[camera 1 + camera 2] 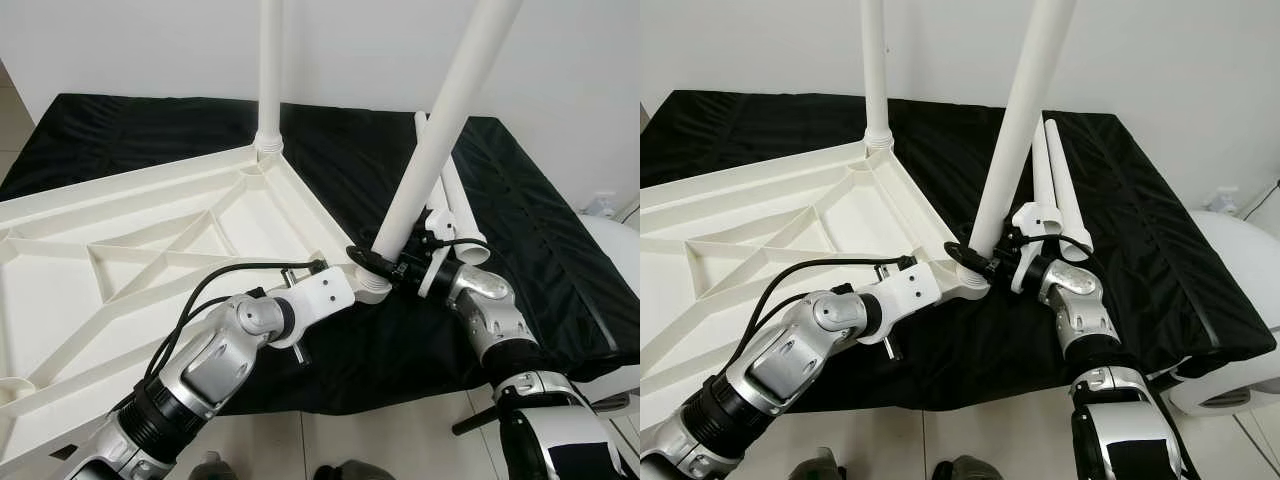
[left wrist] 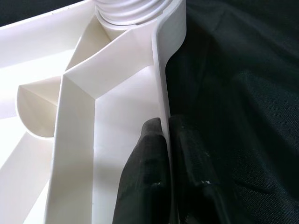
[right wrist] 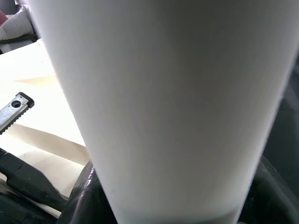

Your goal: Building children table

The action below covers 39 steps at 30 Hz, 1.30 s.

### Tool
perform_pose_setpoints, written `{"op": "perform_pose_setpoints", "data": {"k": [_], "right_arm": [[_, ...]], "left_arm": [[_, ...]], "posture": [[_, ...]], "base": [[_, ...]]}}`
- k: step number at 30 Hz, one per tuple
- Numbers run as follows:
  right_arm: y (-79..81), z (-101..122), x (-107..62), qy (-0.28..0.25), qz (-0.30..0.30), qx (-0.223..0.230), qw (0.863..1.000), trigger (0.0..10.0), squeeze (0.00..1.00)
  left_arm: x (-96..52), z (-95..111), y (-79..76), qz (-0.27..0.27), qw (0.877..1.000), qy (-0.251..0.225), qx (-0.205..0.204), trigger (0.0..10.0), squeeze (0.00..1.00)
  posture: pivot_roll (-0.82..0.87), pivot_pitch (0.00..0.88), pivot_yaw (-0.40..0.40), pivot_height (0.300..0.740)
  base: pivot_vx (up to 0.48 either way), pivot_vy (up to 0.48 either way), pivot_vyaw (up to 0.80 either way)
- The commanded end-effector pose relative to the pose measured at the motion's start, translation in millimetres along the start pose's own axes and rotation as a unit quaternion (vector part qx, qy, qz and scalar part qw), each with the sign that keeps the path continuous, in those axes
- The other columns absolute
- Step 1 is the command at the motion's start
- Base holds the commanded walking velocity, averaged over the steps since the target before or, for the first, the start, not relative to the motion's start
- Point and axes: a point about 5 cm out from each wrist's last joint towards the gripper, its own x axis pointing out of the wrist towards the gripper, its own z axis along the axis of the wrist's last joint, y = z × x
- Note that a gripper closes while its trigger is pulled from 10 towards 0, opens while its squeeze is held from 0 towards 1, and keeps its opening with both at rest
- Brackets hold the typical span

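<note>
A white tabletop (image 1: 150, 240) lies upside down on a black cloth. One white leg (image 1: 270, 70) stands upright in its far corner. A second leg (image 1: 440, 130) leans to the right, its foot at the near corner socket (image 1: 373, 289). My right gripper (image 1: 375, 262) is shut around the base of this leg; in the right wrist view the leg (image 3: 163, 102) stands between the dark fingers (image 3: 84, 196). My left gripper (image 2: 166, 154) is shut on the tabletop's rim (image 2: 163, 70) just beside that corner. Two spare legs (image 1: 455, 195) lie on the cloth behind my right wrist.
The black cloth (image 1: 540, 260) covers a low surface whose front edge drops to a tiled floor (image 1: 400, 440). A white rounded object (image 1: 612, 240) stands at the far right. A white wall runs behind.
</note>
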Motion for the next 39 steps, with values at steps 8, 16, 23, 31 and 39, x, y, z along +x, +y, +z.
{"op": "perform_pose_setpoints", "data": {"k": [8,16,23,31,39], "right_arm": [[2.5,-4,-5.3,-0.005,-0.037,0.015,0.999,10.0,0.00],[14.4,4,1.5,-0.036,-0.082,0.018,0.996,10.0,0.00],[24.0,11,10.7,-0.044,-0.133,0.013,0.990,10.0,0.00],[37.7,16,26.9,-0.053,-0.210,0.021,0.976,10.0,0.00],[42.3,7,33.6,-0.037,-0.348,0.047,0.935,10.0,0.00]], "left_arm": [[-0.6,15,-2.1,0.000,0.999,-0.030,0.027,10.0,0.00],[-1.5,14,-3.0,-0.002,0.999,-0.028,0.027,10.0,0.00],[-1.1,14,-3.4,-0.004,0.999,-0.028,0.029,10.0,0.00],[-0.8,12,-5.5,-0.008,0.999,-0.026,0.033,10.0,0.00],[0.2,11,-6.9,-0.010,0.999,-0.026,0.034,10.0,0.00]], "posture": [[0.04,0.000,-0.087,0.740],[0.04,0.000,-0.086,0.740],[0.04,0.000,-0.088,0.740],[0.04,0.000,-0.091,0.740],[0.05,0.000,-0.098,0.740]], "base": [[0.000,0.000,0.00],[0.000,0.000,0.00],[0.000,0.000,0.00],[0.000,0.000,0.00],[0.000,0.000,0.00]]}}
